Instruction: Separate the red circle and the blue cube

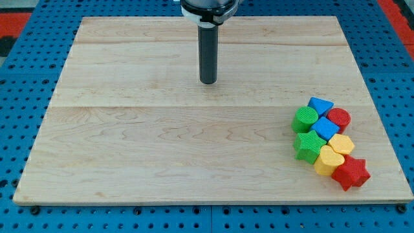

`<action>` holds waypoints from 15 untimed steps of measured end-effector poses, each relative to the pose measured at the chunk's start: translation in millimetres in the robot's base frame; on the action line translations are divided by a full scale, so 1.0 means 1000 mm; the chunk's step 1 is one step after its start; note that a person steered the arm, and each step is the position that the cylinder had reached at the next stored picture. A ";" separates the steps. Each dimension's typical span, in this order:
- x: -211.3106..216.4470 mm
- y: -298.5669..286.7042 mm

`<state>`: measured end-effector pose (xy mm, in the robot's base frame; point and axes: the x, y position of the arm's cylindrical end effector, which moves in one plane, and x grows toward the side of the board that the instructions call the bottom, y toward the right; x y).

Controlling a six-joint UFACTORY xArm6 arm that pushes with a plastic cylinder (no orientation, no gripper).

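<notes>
My tip [207, 81] (no gripper here) stands well up-left of touching red circle [338, 118] and blue cube [325, 128].

We're looking at a robotics lab bench: a pale wooden board [162, 149] lies flat on a blue perforated mounting plate [26, 217], whose rows of holes show all around the board. Red matting [398, 10] peeks in past the board's far right corner, and a dark rod [208, 55] hangs over the board's top middle.

red circle [338, 118] touching blue cube [325, 129].
</notes>
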<state>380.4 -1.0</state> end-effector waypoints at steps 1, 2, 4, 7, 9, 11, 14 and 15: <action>0.000 0.005; -0.004 0.052; -0.006 0.152; 0.001 0.241; 0.085 0.241; 0.092 0.241; 0.092 0.262; 0.092 0.273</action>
<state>472.8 272.4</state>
